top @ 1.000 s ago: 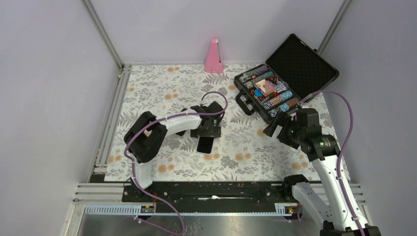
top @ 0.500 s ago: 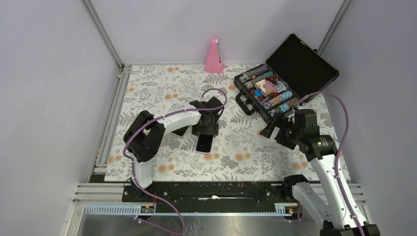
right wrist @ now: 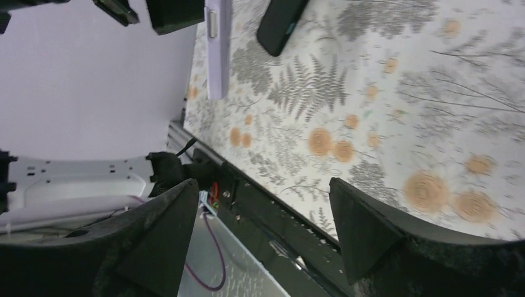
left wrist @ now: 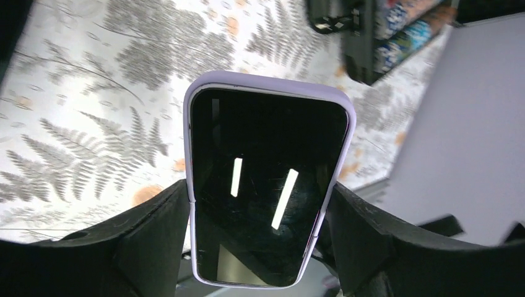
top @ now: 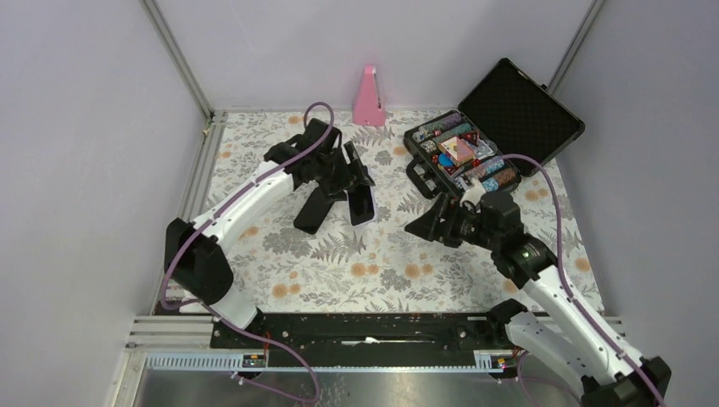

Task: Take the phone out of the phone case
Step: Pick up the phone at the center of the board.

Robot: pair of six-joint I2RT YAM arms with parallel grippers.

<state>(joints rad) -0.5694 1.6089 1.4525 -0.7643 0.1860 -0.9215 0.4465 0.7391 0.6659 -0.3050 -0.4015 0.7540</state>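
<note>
Black-screened phone (left wrist: 266,185), seated in lilac case (left wrist: 272,81)

We look down from high above the near edge and see the whole surface (top: 381,254). Our left wrist view sits very close to the phone (left wrist: 266,185), facing the near right corner. Our right wrist view looks sideways toward the left edge and shows that phone too.

Left pincer (left wrist: 259,204) clamped (arm outstretched); right pincer (right wrist: 263,192) agape.

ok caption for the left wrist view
Left tool clamps the phone in its lavender case above the fern-print tablecloth.
</note>
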